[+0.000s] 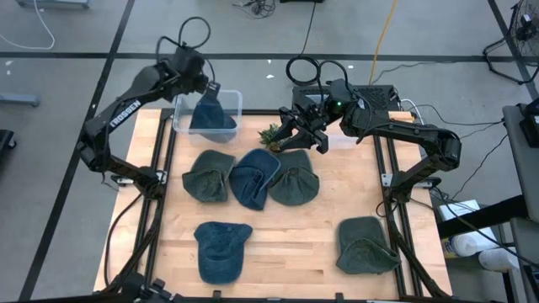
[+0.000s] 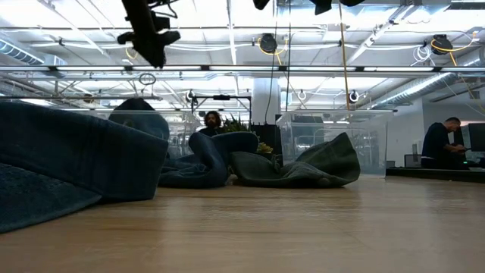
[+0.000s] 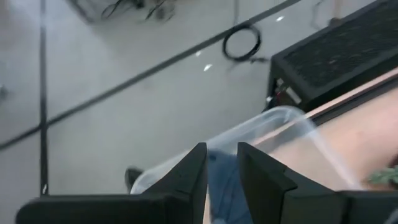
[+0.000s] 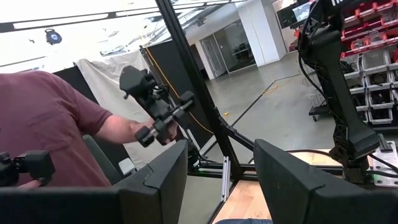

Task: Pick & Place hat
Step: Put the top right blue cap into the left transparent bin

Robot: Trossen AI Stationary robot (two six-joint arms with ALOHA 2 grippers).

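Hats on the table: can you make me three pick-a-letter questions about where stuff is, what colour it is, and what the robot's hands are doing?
1. Where is the clear plastic bin?
A. on the wooden table's corner, below the left gripper
B. in the table's middle
C. on the floor

2. What colour is the soft cloth hat in that bin?
A. red
B. blue
C. yellow

3. How is the right gripper?
A. shut on a hat
B. shut on the bin
C. open, empty

Answers: 1 A, the bin sits at the corner by the left arm. 2 B, blue cloth fills it. 3 C, its wrist view shows nothing between its spread fingers.
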